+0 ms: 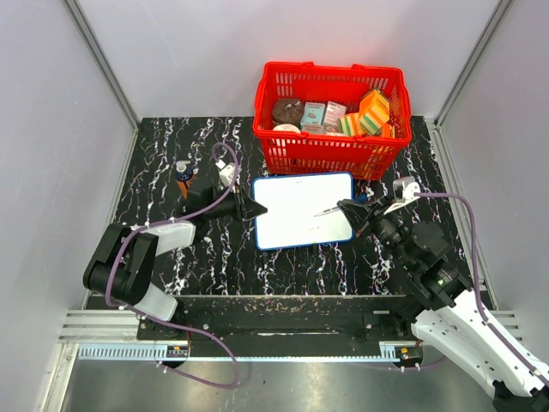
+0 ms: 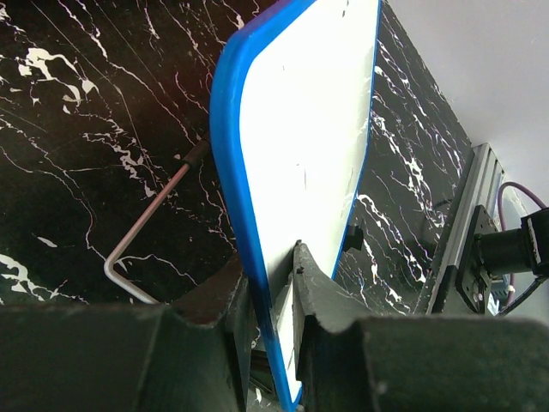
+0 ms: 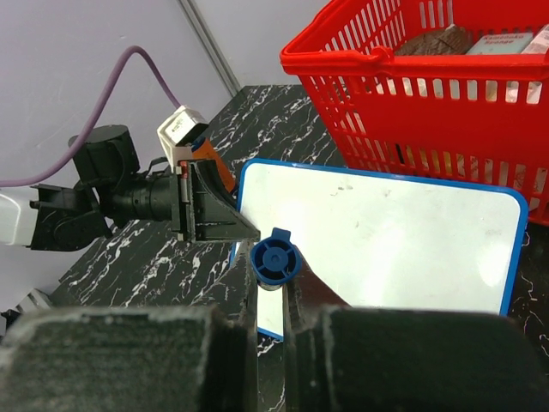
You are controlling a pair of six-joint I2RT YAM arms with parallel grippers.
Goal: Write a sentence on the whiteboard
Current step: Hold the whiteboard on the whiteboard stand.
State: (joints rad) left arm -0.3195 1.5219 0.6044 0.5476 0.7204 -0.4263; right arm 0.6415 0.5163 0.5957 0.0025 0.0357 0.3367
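Whiteboard [image 1: 302, 213] x1, L claw [image 2: 271, 275] clamped on its edge, R claw [image 1: 346, 209] gripping 1 blue marker [image 3: 274, 258], 1 red basket [image 1: 283, 153]

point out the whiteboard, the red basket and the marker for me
whiteboard [image 1: 296, 202], top view, bare white middle of the board
basket [image 1: 330, 159], top view, its front wall
marker [image 3: 274, 259], right wrist view, its round blue end between the fingers
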